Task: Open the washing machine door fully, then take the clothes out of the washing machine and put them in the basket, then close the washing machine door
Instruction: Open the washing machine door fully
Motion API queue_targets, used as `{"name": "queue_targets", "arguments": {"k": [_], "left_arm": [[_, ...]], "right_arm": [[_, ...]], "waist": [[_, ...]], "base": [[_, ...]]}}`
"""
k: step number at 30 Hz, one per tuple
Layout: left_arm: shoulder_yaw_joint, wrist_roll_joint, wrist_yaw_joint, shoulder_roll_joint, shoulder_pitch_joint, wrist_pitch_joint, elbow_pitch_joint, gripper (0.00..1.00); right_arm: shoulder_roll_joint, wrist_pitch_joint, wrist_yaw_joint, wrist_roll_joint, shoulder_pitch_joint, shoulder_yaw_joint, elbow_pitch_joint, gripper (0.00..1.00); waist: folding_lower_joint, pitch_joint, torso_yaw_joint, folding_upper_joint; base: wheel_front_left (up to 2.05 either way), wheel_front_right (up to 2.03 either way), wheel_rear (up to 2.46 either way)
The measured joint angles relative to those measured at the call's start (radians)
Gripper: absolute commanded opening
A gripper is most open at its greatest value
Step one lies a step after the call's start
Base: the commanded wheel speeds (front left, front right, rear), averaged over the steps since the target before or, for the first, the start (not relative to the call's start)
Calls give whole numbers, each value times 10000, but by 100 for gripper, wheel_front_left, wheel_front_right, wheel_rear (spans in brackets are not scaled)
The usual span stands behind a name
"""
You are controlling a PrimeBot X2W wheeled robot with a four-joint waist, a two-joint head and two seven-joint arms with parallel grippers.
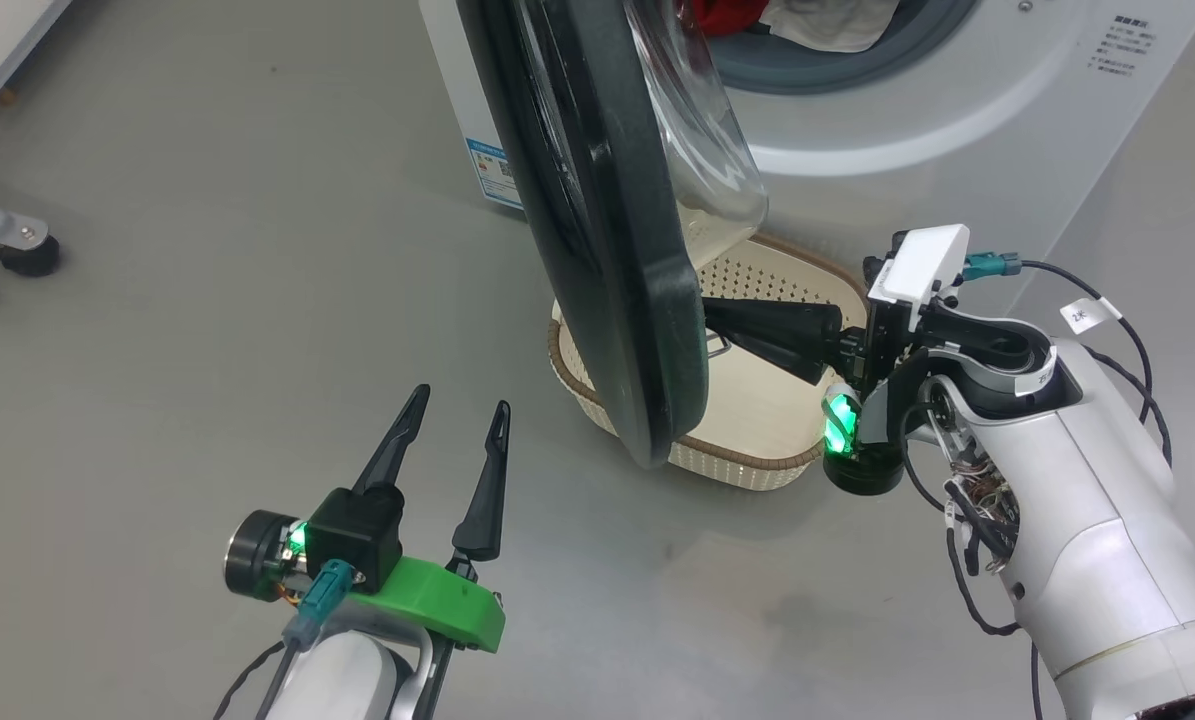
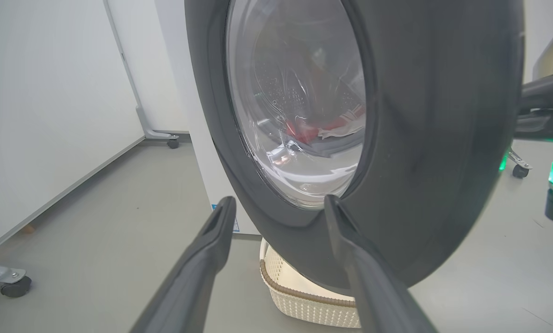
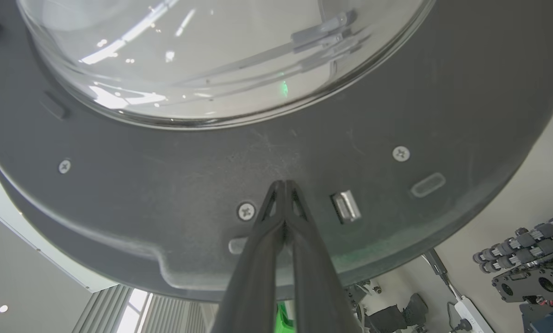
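My left gripper (image 1: 462,398), at 7 o'clock, is spread and empty. My right gripper (image 3: 283,182), at 3 o'clock, is pressed together, tips against the inner rim of the door (image 1: 597,250). The door stands part open at 12 o'clock, over the basket (image 1: 747,480). It is likely stiff and heavy, so push on the rim, not the glass. The clothes (image 1: 727,15) lie in the machine (image 1: 907,130) beyond and look soft and light.

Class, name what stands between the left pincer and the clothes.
The washing machine door: in the left wrist view, the clothes show through its glass window, beyond the open left pincer.
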Motion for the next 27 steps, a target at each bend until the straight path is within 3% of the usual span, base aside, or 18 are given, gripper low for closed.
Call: {"name": "queue_targets", "arguments": {"k": [16,27], "left_arm": [[-56,0,0,0,42,0,-17,100],[140,0,0,2,187,0,19,100]], "right_arm": [[13,-155,2,1068,197,1570,-740,0],[56,-830,0,848,215,1737,-849,0]], "waist": [[0,31,127,0],[0,-193,-5,0]], "base": [[0,0,0],[0,0,0]]}}
